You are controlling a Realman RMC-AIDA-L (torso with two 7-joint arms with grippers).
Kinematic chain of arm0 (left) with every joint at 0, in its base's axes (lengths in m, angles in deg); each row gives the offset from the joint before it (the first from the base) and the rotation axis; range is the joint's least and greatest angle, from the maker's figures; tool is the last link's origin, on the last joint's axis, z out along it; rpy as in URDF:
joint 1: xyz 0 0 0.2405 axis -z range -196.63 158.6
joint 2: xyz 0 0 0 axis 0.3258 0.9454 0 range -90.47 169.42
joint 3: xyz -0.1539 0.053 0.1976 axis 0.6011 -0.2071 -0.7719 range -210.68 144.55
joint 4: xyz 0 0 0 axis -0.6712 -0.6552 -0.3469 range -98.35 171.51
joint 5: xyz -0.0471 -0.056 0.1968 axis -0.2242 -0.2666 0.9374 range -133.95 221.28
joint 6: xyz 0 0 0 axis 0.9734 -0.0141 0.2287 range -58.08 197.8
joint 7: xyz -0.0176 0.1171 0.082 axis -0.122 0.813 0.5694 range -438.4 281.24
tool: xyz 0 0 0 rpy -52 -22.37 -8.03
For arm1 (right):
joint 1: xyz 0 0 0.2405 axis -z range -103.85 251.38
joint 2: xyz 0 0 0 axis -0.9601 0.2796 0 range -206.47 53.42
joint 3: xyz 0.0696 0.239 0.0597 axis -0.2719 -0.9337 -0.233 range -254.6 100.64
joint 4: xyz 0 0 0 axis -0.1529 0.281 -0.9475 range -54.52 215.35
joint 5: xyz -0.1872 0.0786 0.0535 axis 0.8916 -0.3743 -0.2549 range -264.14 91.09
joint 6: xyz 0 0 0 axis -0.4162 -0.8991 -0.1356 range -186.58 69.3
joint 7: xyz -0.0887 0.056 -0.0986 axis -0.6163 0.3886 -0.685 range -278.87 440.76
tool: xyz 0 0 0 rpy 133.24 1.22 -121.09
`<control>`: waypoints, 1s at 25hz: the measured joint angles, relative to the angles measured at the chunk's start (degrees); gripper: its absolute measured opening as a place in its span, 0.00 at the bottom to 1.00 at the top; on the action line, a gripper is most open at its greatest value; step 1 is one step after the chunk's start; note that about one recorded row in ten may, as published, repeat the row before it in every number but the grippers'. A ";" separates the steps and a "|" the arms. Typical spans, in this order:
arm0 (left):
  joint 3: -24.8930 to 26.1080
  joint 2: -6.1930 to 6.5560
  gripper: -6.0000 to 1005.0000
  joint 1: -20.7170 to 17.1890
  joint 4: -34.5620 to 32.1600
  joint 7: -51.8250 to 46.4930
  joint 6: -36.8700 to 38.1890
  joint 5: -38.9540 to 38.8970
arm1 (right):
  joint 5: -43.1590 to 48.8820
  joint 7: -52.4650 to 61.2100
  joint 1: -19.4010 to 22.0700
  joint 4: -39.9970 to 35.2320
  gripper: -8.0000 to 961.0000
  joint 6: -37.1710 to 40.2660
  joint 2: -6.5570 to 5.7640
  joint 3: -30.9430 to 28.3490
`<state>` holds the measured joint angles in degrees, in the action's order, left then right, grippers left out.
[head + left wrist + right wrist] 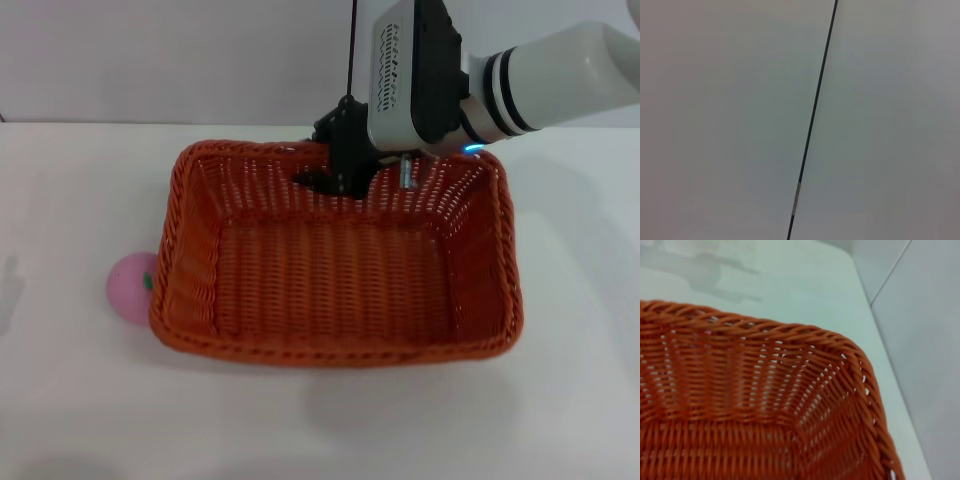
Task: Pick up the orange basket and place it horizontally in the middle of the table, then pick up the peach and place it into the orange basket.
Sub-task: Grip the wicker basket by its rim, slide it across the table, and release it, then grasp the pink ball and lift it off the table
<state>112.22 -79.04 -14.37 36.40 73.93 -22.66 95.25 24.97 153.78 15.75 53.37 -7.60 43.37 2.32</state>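
The orange basket (335, 265) lies flat on the white table (90, 410), its long side running left to right, near the middle. My right gripper (335, 160) is at the middle of the basket's far rim, reaching down over it from the right. The right wrist view shows a corner of the orange basket (765, 405) from above. The pink peach (130, 288) rests on the table against the basket's left outer wall, near its front corner. My left gripper is out of view; the left wrist view shows only a pale surface with a dark seam (812, 120).
The table's far edge meets a pale wall (150, 60). Bare tabletop (580, 300) lies right of the basket and in front of it.
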 joint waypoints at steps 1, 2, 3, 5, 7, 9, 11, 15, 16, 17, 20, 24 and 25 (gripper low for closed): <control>0.00 -0.02 0.79 0.01 0.00 -0.01 -0.02 0.00 | -1.21 -0.07 0.76 -1.04 0.25 -0.58 0.00 1.18; 0.00 -0.02 0.79 0.01 0.00 -0.01 -0.02 0.00 | -2.39 -0.24 1.67 -2.46 0.29 -1.13 0.00 2.43; 0.00 -0.04 0.79 0.02 -0.04 -0.01 -0.03 0.00 | -3.21 -0.42 2.50 -3.72 0.33 -1.40 0.00 3.55; 0.00 -0.04 0.79 0.06 -0.20 -0.02 -0.06 0.00 | -4.17 -0.55 3.47 -5.35 0.42 -1.64 0.00 4.93; 0.00 -0.05 0.79 0.10 -0.32 -0.02 -0.10 0.00 | -4.33 -0.56 3.80 -6.01 0.48 -1.57 0.00 5.40; 0.00 -0.05 0.79 0.10 -0.34 -0.02 -0.11 0.00 | -4.45 -0.43 4.25 -6.56 0.53 -1.28 0.00 5.45; -0.23 -0.03 0.79 -0.01 -0.33 -0.02 -0.13 0.00 | -5.51 -0.26 5.78 -8.24 0.59 -0.86 -0.09 5.45; -4.41 0.46 0.79 -0.56 1.18 -0.15 -0.17 0.01 | -10.91 0.87 13.74 -17.73 0.59 2.30 -0.54 5.69; -6.34 0.65 0.79 -0.84 2.33 -0.62 -0.18 0.02 | -15.49 1.50 20.99 -26.23 0.59 3.65 -0.59 6.37; -8.59 0.84 0.79 -1.27 4.20 -1.38 -0.18 0.00 | -15.49 1.50 20.99 -26.23 0.59 3.65 -0.59 6.37; -15.87 1.52 0.79 -2.94 11.12 -5.36 0.36 0.06 | -24.97 -0.90 31.50 -35.84 0.59 3.67 -0.53 8.48; -22.69 3.45 0.79 -3.11 16.04 -8.90 1.95 0.87 | -43.92 -11.30 43.93 -39.80 0.59 4.91 -0.48 9.16; -23.47 3.99 0.79 -2.70 16.51 -9.37 2.15 1.63 | -48.35 -14.43 46.09 -39.35 0.59 5.70 -0.46 9.12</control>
<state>88.75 -75.04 -17.08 52.91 64.56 -20.52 96.88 -23.38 139.35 61.84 14.02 -1.90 42.91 11.43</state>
